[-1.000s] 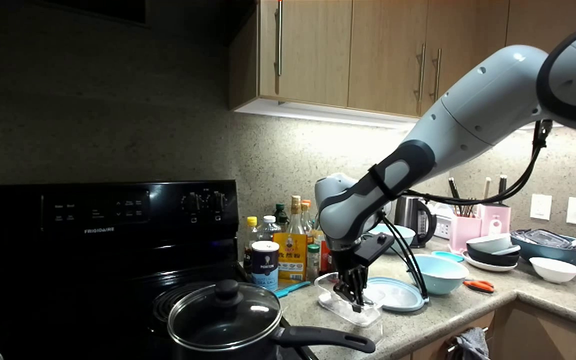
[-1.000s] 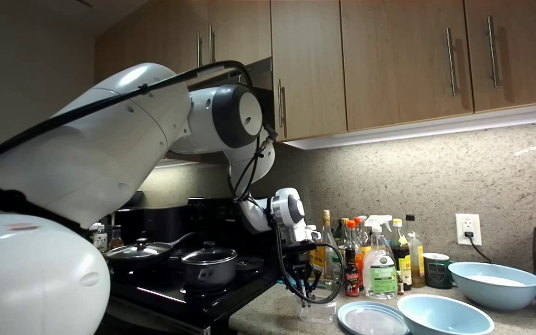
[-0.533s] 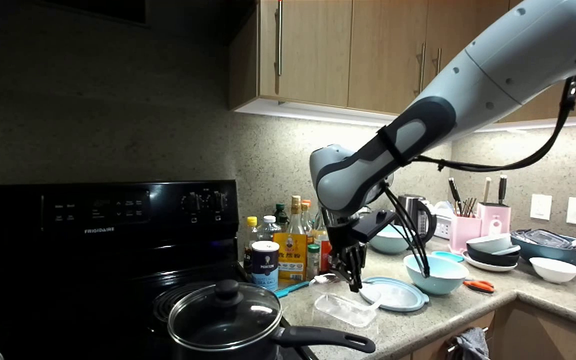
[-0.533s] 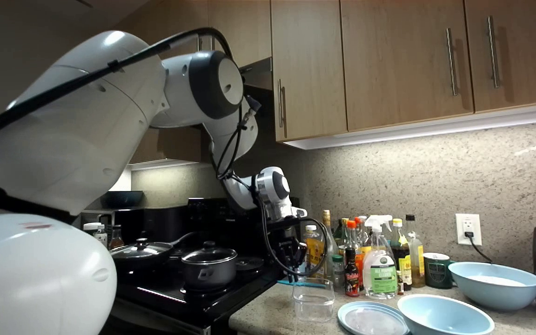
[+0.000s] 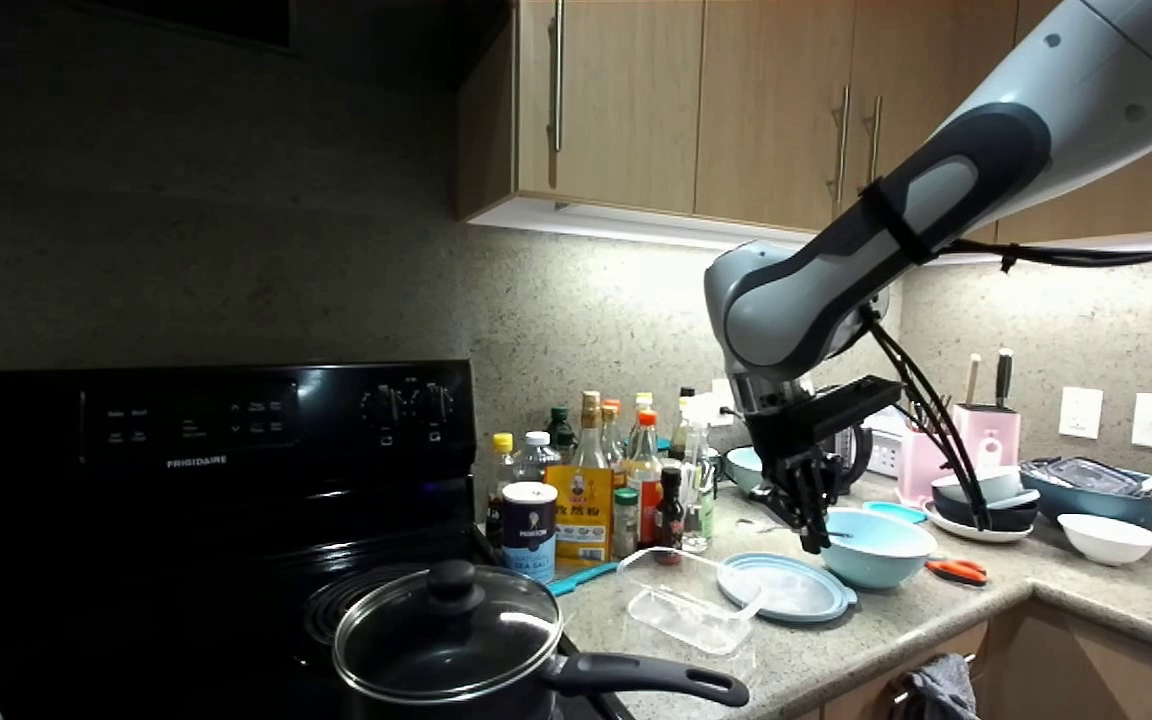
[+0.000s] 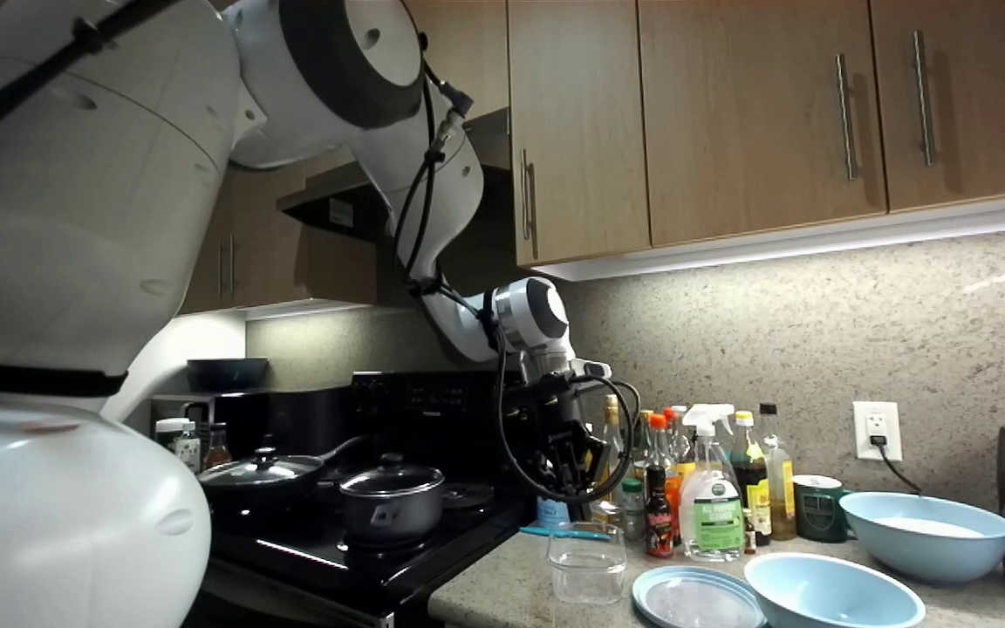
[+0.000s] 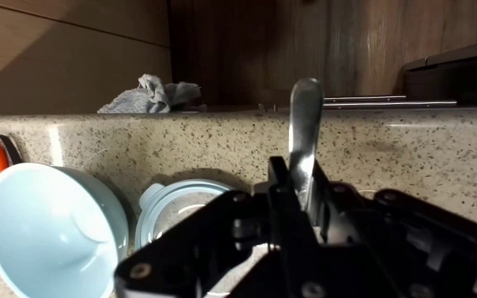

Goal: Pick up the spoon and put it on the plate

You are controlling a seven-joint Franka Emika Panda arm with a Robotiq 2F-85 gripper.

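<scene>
My gripper is shut on a metal spoon. In the wrist view the gripper (image 7: 298, 174) has the spoon's handle (image 7: 304, 120) sticking out past its fingertips. In an exterior view the gripper (image 5: 816, 540) is in the air, with the spoon's handle end (image 5: 840, 534) on one side and its bowl (image 5: 751, 525) on the other. The gripper (image 6: 574, 497) also shows in an exterior view, where the spoon is hard to make out. The pale blue round plate (image 5: 786, 588) lies on the counter below the gripper; it also shows in an exterior view (image 6: 699, 597) and, partly hidden by the gripper, in the wrist view (image 7: 147, 215).
A clear plastic container (image 5: 686, 622) stands beside the plate. A light-blue bowl (image 5: 876, 565) stands close on its other side, with orange scissors (image 5: 956, 571) beyond. Bottles (image 5: 586, 500) and a spray bottle (image 6: 712, 515) line the wall. A lidded pot (image 5: 451, 650) is on the stove.
My gripper has risen out of the clear container with the spoon. It has moved right in an exterior view, from over the container towards the plate and bowl.
</scene>
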